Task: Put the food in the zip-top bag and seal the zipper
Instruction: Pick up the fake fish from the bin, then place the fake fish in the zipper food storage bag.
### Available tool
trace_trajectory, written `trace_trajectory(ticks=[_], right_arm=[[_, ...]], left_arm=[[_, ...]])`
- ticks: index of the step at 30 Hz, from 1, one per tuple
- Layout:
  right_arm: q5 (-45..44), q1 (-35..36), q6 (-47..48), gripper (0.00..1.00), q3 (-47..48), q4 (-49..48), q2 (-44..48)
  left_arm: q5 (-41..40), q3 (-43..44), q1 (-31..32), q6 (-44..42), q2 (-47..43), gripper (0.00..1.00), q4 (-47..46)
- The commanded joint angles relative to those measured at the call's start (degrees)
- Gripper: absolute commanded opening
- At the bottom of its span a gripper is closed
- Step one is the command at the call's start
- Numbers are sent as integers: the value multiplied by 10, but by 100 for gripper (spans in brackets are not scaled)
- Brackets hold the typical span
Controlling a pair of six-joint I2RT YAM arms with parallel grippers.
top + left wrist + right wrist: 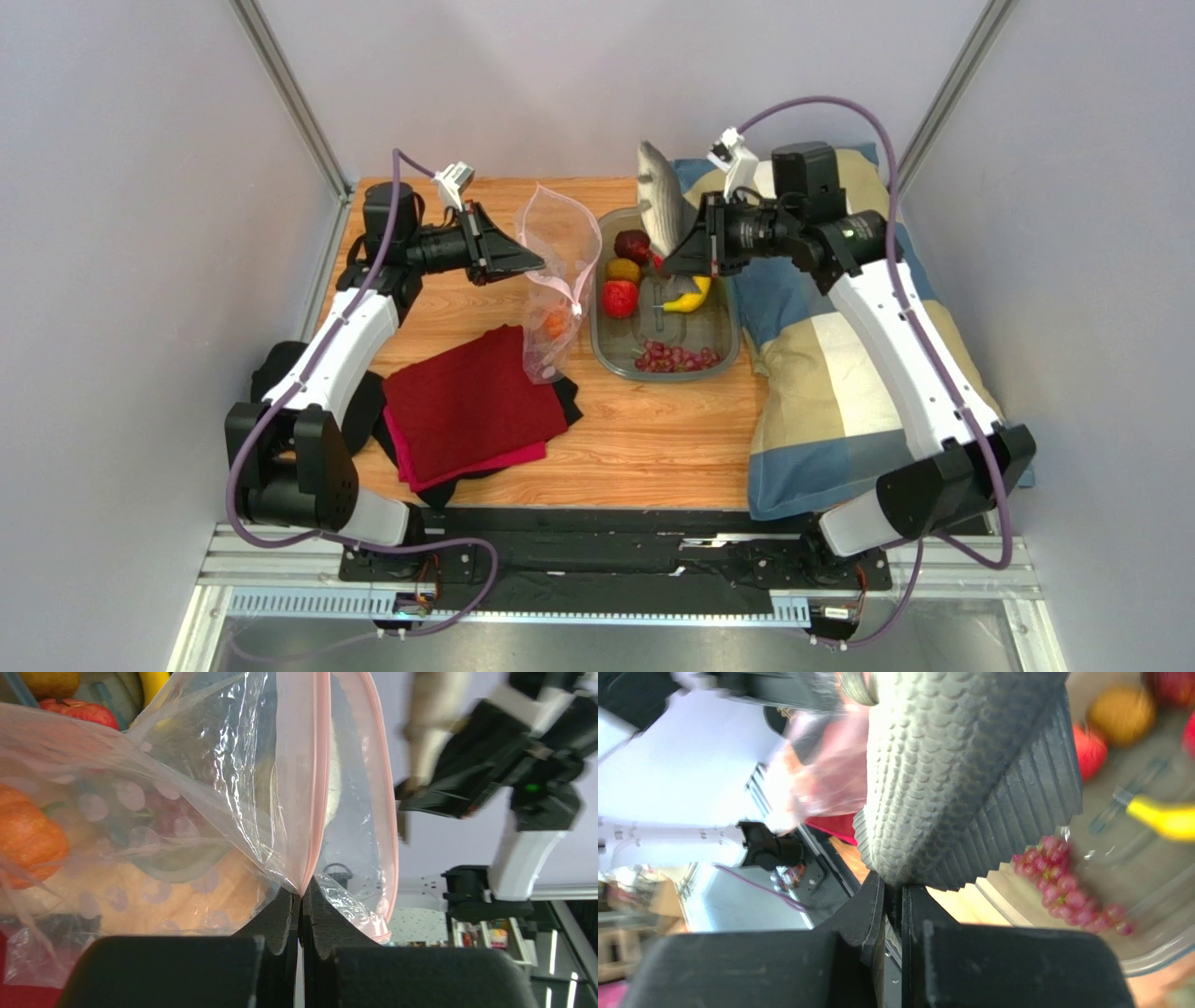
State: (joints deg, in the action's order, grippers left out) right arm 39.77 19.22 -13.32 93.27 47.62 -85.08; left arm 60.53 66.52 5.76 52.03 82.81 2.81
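My left gripper (530, 265) (303, 894) is shut on the zipper (320, 777), the pink strip of the zip-top bag (556, 266) (210, 770), and holds the mouth up and open. An orange pumpkin (557, 324) (28, 836) lies inside the bag. My right gripper (683, 262) (898, 892) is shut on the tail end of the grey fish (659, 193) (948, 777), which hangs raised above the clear tub (735, 336), to the right of the bag. In the tub lie a plum (631, 245), a red apple (619, 297), a banana (687, 297) (1165, 819) and grapes (678, 359) (1067, 889).
A red cloth (470, 406) on a black one covers the table's left front, just below the bag. A blue and cream checked pillow (828, 378) lies along the right side under my right arm. Grey walls close in on both sides.
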Motion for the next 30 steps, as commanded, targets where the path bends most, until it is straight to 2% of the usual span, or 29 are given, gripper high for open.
trace_trajectory(ticks=[1,2,3,5,6,9,11,12,15,17,18,20,24,30], right_arm=[[-18,65,126,0,143,84,13],[-50,82,161,0,167,116,2],[-126,99,228,0,197,173,-8],[-200,134,282,0,263,232,-41],[-271,144,325,0,283,247,-53],[-380,148,366,0,365,299,-102],[-444,153,406,0,396,300,-116],[-522,164,423,0,393,289,-119],[-651,185,498,0,337,201,-99],[-688,195,557,0,304,123,-81],[-723,208,577,0,279,100,-70],[-740,217,620,0,274,69,-66],[-763,240,663,0,282,77,-69],[-807,281,713,0,252,107,-62]], left_arm=[[-24,41,6,-88,-22,0,88],[-34,47,7,-98,-22,0,101],[-39,59,14,-106,-23,0,114],[-52,69,21,-125,-24,0,141],[-57,77,26,-127,-27,0,149],[-79,94,35,-135,-33,0,173],[-103,104,43,-146,-40,0,193],[-109,111,44,-149,-42,0,196],[-126,123,58,-153,-47,0,204],[-133,131,69,-156,-44,0,210],[-136,137,72,-156,-42,0,216],[-153,145,79,-154,-36,0,228],[-210,173,87,-159,-25,0,272],[-265,179,113,-167,-33,0,264]])
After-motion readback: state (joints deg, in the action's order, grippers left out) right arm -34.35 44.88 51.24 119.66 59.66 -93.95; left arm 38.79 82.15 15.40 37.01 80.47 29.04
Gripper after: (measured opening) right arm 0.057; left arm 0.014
